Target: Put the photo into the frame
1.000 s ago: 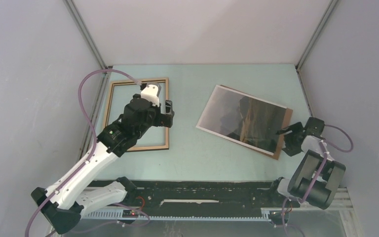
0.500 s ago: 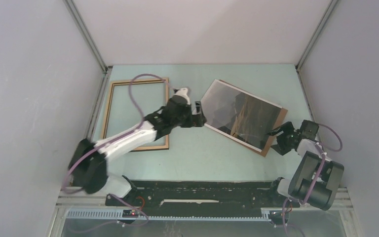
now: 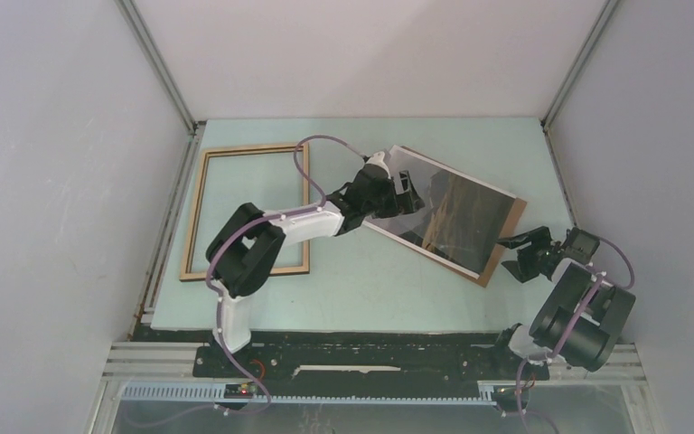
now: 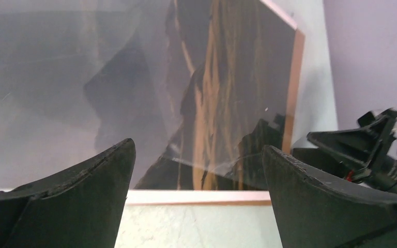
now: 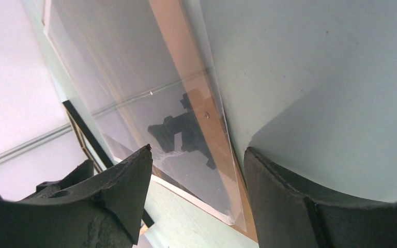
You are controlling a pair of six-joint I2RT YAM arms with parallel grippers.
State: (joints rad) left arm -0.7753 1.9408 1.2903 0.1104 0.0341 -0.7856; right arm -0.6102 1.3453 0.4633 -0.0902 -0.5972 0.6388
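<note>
The photo (image 3: 456,217), a glossy dark mountain print with a thin white border, lies tilted at the table's right on a brown backing board (image 3: 506,237). The frame (image 3: 197,210), tan wood, lies flat at the left with nothing in it. My left gripper (image 3: 410,193) is open over the photo's left end. In the left wrist view the gripper (image 4: 199,170) straddles the photo's white edge (image 4: 196,196), nothing between the jaws. My right gripper (image 3: 510,256) stands open just off the board's near right corner. In the right wrist view the gripper (image 5: 196,175) faces that corner of the photo (image 5: 222,201).
Grey walls enclose the pale green table (image 3: 361,280) on three sides. The right wall is close behind my right arm (image 3: 583,312). My left arm (image 3: 280,231) stretches across the frame's right rail. A black rail (image 3: 370,348) runs along the near edge.
My left arm swung right from above the frame to the photo's left end. The photo and board shifted and turned a little. The right gripper's jaws narrowed slightly.
</note>
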